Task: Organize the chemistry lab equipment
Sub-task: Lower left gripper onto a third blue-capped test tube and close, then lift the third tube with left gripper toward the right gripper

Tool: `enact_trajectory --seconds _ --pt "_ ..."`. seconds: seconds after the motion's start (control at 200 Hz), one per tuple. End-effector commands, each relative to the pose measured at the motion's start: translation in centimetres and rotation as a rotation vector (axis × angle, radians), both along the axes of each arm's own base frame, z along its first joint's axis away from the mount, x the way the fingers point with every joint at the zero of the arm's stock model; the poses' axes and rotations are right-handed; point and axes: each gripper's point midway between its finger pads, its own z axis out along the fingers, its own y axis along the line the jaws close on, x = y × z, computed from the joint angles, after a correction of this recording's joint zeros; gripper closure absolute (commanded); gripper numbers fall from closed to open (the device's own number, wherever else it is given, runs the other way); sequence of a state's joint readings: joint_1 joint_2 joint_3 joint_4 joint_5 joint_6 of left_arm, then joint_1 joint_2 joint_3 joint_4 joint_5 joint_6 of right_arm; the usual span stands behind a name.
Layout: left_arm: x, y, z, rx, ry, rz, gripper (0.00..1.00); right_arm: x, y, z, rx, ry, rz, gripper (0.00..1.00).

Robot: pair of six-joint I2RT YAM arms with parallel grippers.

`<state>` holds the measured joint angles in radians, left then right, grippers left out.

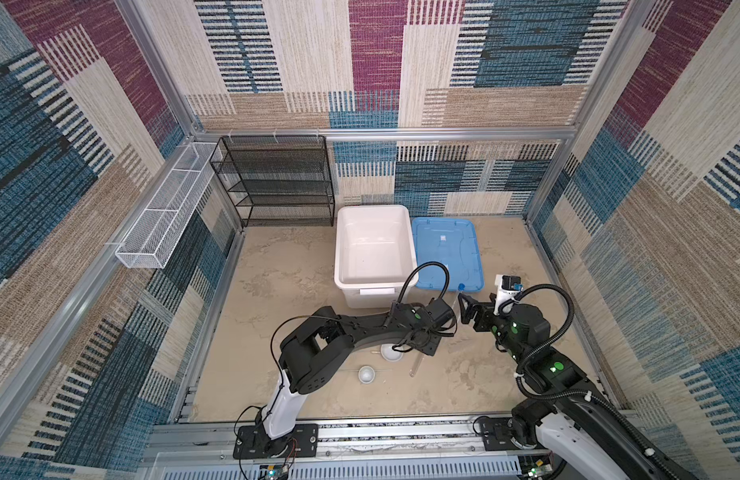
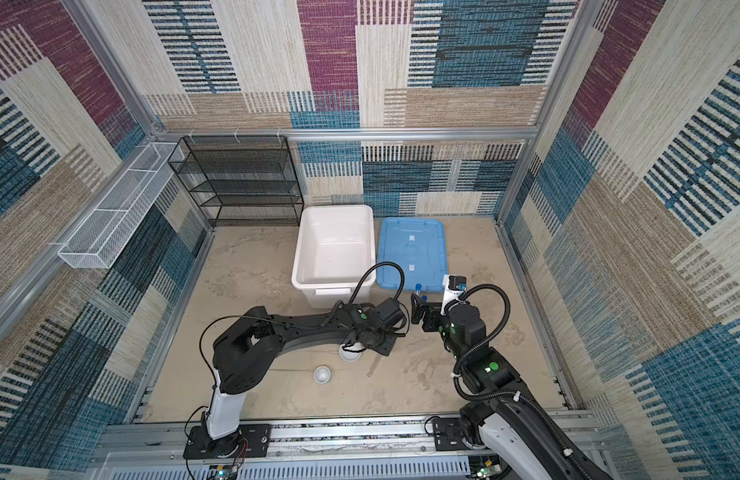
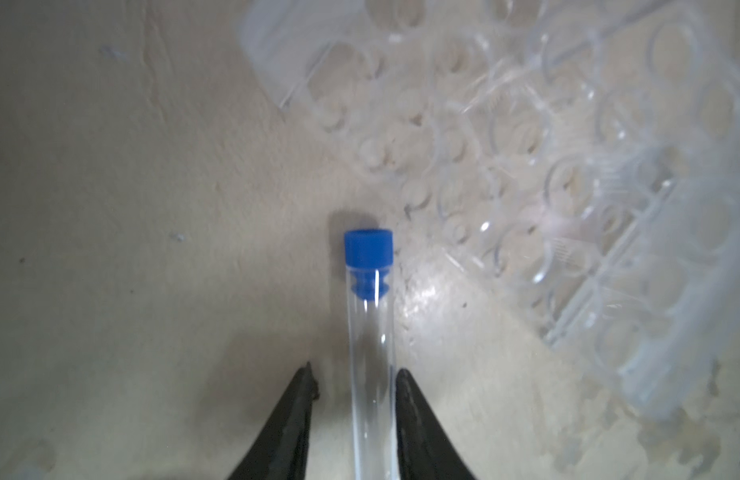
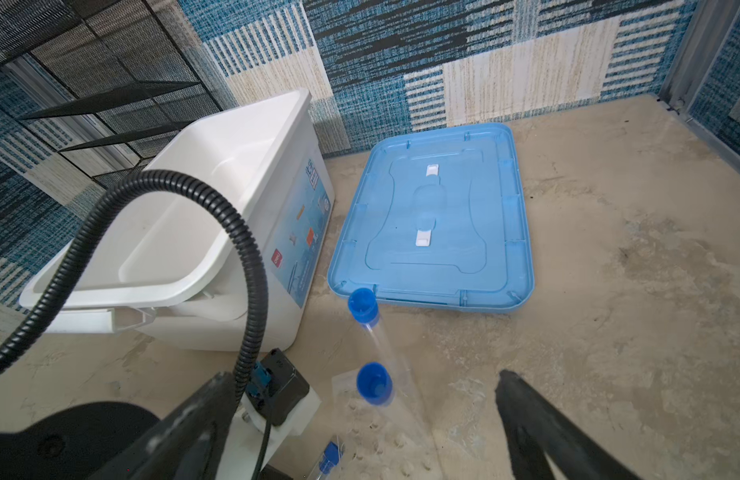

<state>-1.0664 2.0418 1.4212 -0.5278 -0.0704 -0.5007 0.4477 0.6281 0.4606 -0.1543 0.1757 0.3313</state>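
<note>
The table [image 1: 277, 270] is beige, mottled and stained. At its back left stands a black mesh shelf [image 1: 277, 183]. Beside it, at the middle back, sits an open white bin [image 1: 374, 249], and a blue lid [image 1: 447, 249] lies flat just to the bin's right. A clear rack [image 3: 568, 166] stands in front of the lid. Toward the front sit a bowl [image 1: 391, 354] and, nearer the edge, a second bowl [image 1: 367, 374]. A clear tube [image 1: 415, 365] lies just right of them.
</note>
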Motion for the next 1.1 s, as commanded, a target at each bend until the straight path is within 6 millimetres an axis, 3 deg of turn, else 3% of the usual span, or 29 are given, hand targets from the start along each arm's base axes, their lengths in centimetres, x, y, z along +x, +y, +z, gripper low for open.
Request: enact_trajectory --seconds 0.0,0.316,0.631,1.097 --pt "-2.2 2.3 -0.7 0.098 0.081 -0.017 0.67 0.2 0.2 0.9 0.011 -0.034 0.006 0.01" --pt "-4.5 3.0 -1.3 0.142 0.156 -0.054 0.71 0.2 0.1 0.8 0.009 -0.032 0.005 0.01" --pt "-4.2 2.8 -1.7 0.139 0.150 -0.046 0.80 0.2 0.3 0.1 0.002 -0.016 0.010 0.01" --pt "-3.1 2.1 0.7 0.027 0.058 -0.030 0.84 0.3 1.7 -0.4 0.023 0.012 0.080 0.01"
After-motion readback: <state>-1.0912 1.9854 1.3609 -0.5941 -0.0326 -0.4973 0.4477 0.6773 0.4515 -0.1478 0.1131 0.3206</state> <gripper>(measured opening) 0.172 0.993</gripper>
